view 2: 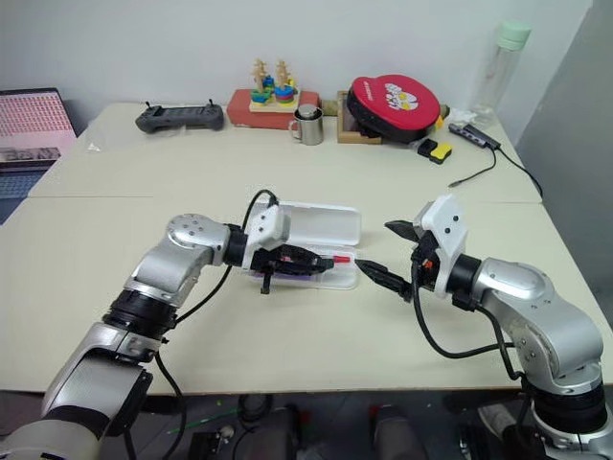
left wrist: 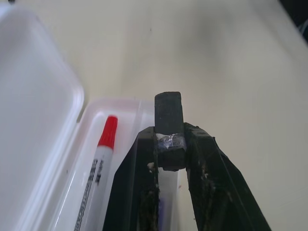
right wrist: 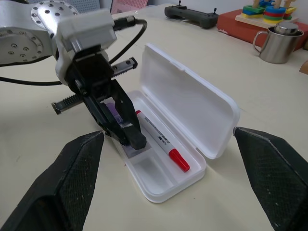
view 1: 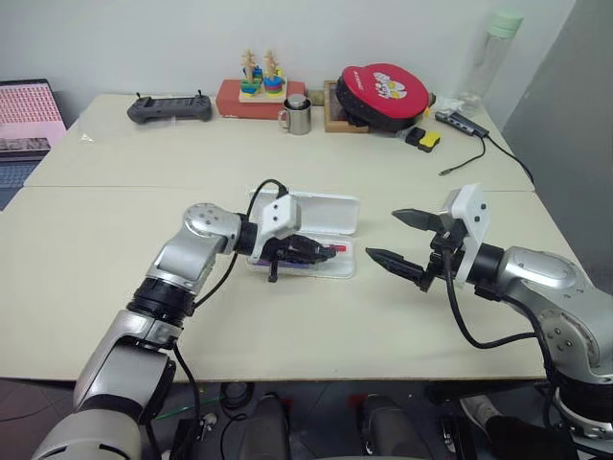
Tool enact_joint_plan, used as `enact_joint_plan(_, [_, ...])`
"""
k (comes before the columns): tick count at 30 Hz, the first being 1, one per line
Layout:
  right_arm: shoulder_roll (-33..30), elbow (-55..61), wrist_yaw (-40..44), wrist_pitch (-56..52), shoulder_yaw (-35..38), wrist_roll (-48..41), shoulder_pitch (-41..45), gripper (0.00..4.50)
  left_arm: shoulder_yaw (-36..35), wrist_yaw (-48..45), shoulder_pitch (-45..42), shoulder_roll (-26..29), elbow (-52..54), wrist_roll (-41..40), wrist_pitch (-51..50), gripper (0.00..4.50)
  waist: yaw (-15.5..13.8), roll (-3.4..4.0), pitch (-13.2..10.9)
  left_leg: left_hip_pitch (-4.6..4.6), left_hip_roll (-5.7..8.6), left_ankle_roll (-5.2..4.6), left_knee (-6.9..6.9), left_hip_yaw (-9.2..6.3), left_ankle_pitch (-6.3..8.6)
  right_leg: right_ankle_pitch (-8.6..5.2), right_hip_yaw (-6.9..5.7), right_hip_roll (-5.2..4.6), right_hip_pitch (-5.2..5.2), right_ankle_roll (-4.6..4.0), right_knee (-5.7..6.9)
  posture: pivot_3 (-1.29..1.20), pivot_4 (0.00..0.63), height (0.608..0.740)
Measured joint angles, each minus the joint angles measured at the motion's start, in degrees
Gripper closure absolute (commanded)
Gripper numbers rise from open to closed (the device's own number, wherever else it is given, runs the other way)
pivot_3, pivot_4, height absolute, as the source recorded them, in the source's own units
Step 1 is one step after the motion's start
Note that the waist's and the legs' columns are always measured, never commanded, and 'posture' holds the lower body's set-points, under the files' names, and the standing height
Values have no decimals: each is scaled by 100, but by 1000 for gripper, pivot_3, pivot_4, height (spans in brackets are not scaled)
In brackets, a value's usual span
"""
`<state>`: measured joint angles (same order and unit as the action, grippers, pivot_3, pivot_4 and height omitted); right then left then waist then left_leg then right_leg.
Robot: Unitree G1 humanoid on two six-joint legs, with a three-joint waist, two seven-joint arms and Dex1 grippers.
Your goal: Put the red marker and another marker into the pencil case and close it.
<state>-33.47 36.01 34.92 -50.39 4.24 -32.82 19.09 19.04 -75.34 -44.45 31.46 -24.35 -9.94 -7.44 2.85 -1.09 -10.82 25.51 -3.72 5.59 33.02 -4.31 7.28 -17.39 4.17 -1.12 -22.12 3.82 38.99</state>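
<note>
Left hand (right wrist: 126, 130) over open white pencil case (right wrist: 202, 115)

Left gripper (view 1: 305, 251) points toward 3 o'clock, fingers clamped together (on something dark); right gripper (view 1: 405, 240), facing 9 o'clock, gapes wide

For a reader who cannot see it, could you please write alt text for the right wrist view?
The left gripper, shut on something dark, reaches into the tray of the open white pencil case, where the red marker already lies. The right gripper's two black fingers stand wide apart in the foreground.
</note>
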Motion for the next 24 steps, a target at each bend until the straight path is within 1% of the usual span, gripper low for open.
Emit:
enact_joint_plan(1, [4, 2, -42, -20, 0, 0, -9, 0, 6, -30, -18, -51, -124, 29, 74, 4016, -5, 0, 0, 11, 0, 0, 0, -1, 0, 14, -2, 0, -9, 26, 1, 0, 150, 740])
enact_joint_plan(2, [8, 10, -84, -28, 2, -2, -14, 0, 9, -56, -43, -91, -214, 59, 157, 4016, -10, 0, 0, 21, 0, 0, 0, -1, 0, 16, -3, 1, -16, 27, 1, 0, 150, 740])
enact_joint_plan(7, [24, 141, -260, -80, -20, -17, -42, 0, 10, -133, -218, -417, -534, 192, 415, 4016, -34, 0, 0, 30, 0, -1, -6, -4, 1, 10, -13, 1, -17, 18, -1, 0, 150, 740])
enact_joint_plan(17, [33, 342, -487, -212, -97, -240, -100, 0, 2, -264, -283, -677, -783, 330, 422, 4016, -30, 0, 0, 28, 0, -2, -1, -6, 0, 12, -14, 1, -15, 24, 1, 0, 150, 740])
enact_joint_plan(19, [33, 359, -516, -248, -97, -253, -157, 0, 2, -282, -299, -677, -784, 336, 411, 3320, -30, 0, 0, 28, 0, -2, 0, -6, 0, 12, -14, 1, -15, 25, 2, 0, 150, 740])
enact_joint_plan(20, [31, 364, -533, -271, -97, -272, -186, 0, -9, -277, -321, -687, -813, 350, 412, 3243, -31, 0, 0, 28, 0, -2, 0, -6, 0, 12, -14, 1, -15, 25, 2, 0, 150, 740])
enact_joint_plan(24, [29, 372, -595, -277, -97, -327, -186, 0, -30, -266, -380, -710, -902, 390, 435, 2409, -32, 0, 0, 28, 0, -2, 0, -6, 0, 12, -14, 2, -15, 24, 2, 0, 150, 740])
